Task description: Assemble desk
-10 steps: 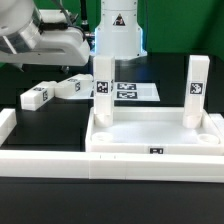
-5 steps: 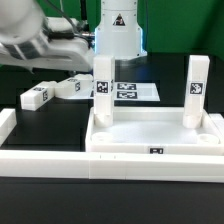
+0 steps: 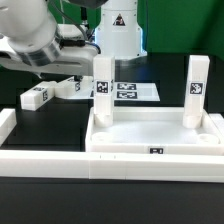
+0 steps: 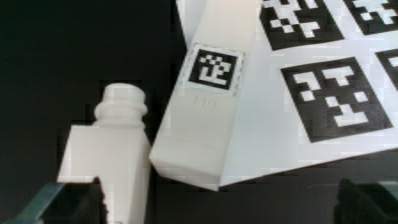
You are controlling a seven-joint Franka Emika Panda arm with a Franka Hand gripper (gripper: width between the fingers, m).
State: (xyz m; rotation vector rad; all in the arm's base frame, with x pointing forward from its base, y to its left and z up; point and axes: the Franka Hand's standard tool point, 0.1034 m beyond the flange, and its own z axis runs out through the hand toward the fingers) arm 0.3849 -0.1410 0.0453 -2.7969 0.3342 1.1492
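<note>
The white rimmed tabletop (image 3: 150,135) lies upside down, with two leg blocks standing upright in its far corners (image 3: 103,82) (image 3: 197,80). Two loose leg blocks lie on the black table at the exterior view's left (image 3: 36,96) (image 3: 68,86). The arm (image 3: 30,45) hangs over them and hides its own fingers there. In the wrist view my gripper (image 4: 214,212) is open and empty, its dark fingertips (image 4: 50,205) at the frame's corners. Between them are a leg block with a ribbed peg (image 4: 103,150) and a tagged leg block (image 4: 222,110).
The marker board (image 3: 132,91) lies behind the tabletop and shows in the wrist view (image 4: 329,60) beside the tagged leg. A long low white border wall (image 3: 45,160) runs along the front. The robot base (image 3: 118,30) stands at the back.
The arm has come down and toward the exterior view's right, closer over the two loose leg blocks. The parts have not moved.
</note>
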